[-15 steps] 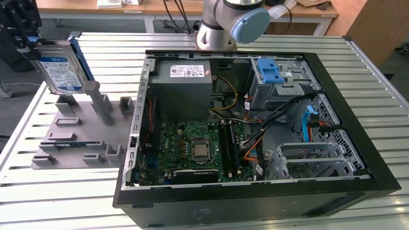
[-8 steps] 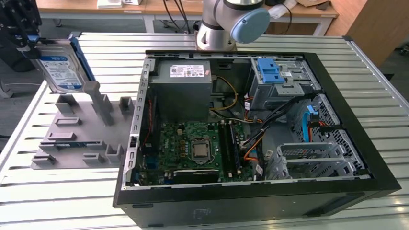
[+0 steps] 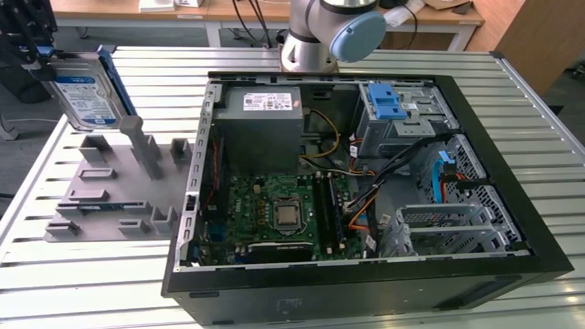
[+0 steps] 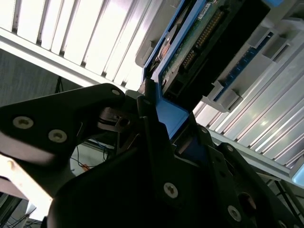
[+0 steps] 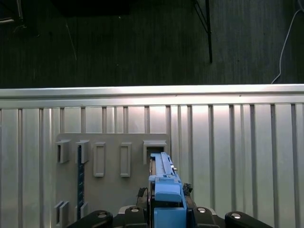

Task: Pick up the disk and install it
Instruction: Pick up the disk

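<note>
The disk (image 3: 84, 96), silver with a white-and-blue label and a blue carrier frame, stands on edge at the exterior view's far left, over the back end of the grey holder plate (image 3: 109, 199). My gripper (image 3: 38, 56) is shut on its upper end. In the second wrist view the black fingers (image 4: 156, 142) clamp the blue frame, and the disk's green circuit board (image 4: 197, 45) faces the camera. In the first wrist view the disk's blue edge (image 5: 164, 187) sits above a slot of the holder plate (image 5: 111, 190). Whether the disk still touches the holder I cannot tell.
An open computer case (image 3: 512, 157) lies on the slatted metal table (image 3: 530, 89), to the exterior view's right of the holder. Inside it are a grey power supply (image 3: 265, 116), a motherboard (image 3: 274, 212), a drive bay with a blue latch (image 3: 388, 103), cables and a metal cage (image 3: 448, 226). The arm's base (image 3: 316, 41) stands behind the case.
</note>
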Robot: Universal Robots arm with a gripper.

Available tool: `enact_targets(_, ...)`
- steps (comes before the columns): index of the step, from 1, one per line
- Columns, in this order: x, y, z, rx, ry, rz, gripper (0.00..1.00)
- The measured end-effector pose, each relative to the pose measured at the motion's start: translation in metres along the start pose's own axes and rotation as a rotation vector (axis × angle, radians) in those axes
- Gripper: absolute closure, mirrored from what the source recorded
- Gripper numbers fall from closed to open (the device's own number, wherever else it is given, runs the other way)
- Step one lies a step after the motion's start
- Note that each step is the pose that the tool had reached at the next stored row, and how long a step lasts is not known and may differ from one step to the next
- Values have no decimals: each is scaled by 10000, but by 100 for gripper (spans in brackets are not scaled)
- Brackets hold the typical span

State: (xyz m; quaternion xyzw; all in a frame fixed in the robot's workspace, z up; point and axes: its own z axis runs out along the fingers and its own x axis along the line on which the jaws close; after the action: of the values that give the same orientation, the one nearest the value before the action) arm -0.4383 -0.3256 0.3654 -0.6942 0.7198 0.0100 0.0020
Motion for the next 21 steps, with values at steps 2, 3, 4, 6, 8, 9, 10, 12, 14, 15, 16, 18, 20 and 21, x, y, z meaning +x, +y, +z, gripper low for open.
enact_targets(2,0,0,-17,0,0,0,64)
enact_targets(3,-1,0,-27,1,0,0,64)
enact_targets(4,-1,0,-37,1,-1,0,64)
enact_targets(6,-1,0,-60,2,-1,0,64)
enact_targets(8,-1,1,-79,5,-2,0,64)
enact_targets(9,-2,1,-88,5,-2,0,64)
enact_targets(10,-2,1,-99,4,-2,0,64)
enact_targets(12,-3,2,-122,4,-7,0,64)
enact_targets(14,-3,2,-148,5,-9,0,64)
enact_targets(15,-3,2,-163,4,-9,0,64)
enact_targets(16,-3,2,-177,5,-10,0,64)
enact_targets(18,-4,3,-206,5,-10,0,64)
enact_targets(20,-4,3,-230,5,-10,0,64)
enact_targets(21,-4,3,-243,5,-10,0,64)
